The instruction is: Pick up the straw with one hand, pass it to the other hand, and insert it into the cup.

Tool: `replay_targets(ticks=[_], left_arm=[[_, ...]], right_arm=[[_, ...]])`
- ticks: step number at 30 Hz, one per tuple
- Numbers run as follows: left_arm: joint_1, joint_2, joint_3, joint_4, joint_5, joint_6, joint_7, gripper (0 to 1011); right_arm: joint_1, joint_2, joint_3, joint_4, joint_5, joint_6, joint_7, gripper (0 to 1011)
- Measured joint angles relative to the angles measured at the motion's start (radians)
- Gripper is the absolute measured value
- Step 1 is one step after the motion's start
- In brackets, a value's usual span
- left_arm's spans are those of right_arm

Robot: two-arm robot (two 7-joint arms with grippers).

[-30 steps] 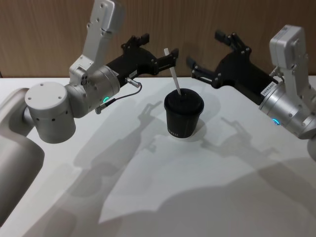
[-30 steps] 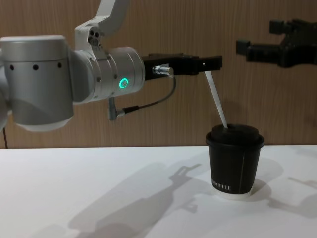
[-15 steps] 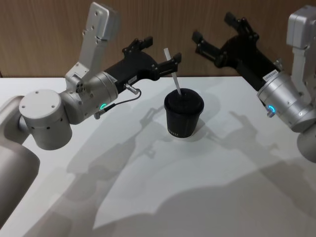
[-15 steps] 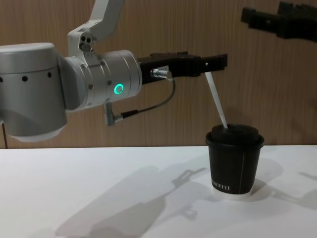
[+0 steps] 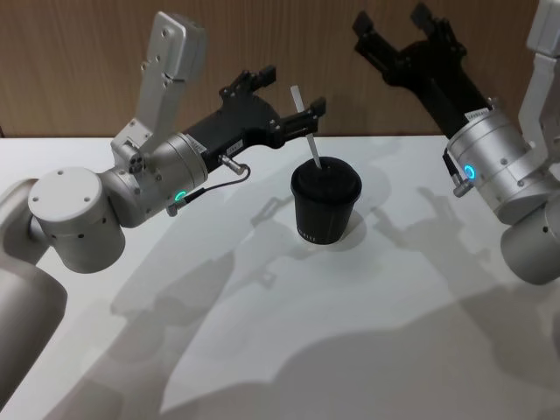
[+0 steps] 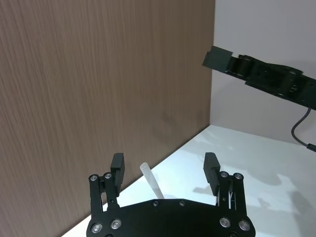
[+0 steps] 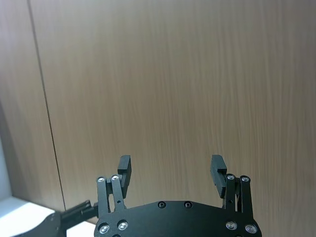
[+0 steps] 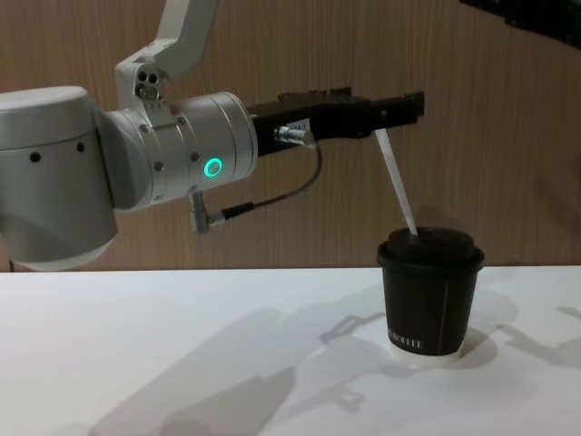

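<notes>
The black cup (image 5: 325, 206) with a domed lid stands on the white table (image 5: 367, 332). The white straw (image 5: 306, 131) is in its lid, leaning toward the left, top end free. My left gripper (image 5: 290, 88) is open around the straw's top, fingers apart on either side and not touching it. In the left wrist view the straw tip (image 6: 149, 178) shows between the spread fingers of the left gripper (image 6: 164, 168). From the chest, the straw (image 8: 398, 186) rises out of the cup (image 8: 430, 295) up to the left gripper (image 8: 408, 104). My right gripper (image 5: 390, 16) hangs open, high behind the cup.
A brown wood-panel wall (image 5: 79, 61) runs close behind the table. The left arm's dark cable (image 8: 272, 195) loops below its wrist. The right wrist view looks at the wall past the open right gripper (image 7: 171, 167). White tabletop stretches in front of the cup.
My right gripper has risen and swung back, away from the cup. The left wrist has shifted slightly down and left, its gripper still open. The straw and cup have not moved.
</notes>
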Motion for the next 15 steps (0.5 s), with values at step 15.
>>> replay_targets(ticks=[15], left_arm=[[0.006,-0.018,-0.02,0.004,0.014,-0.029,0.005,1003]], right_arm=[[-0.027,-0.061,0.003,-0.033,0.086,0.105,-0.083,1001]])
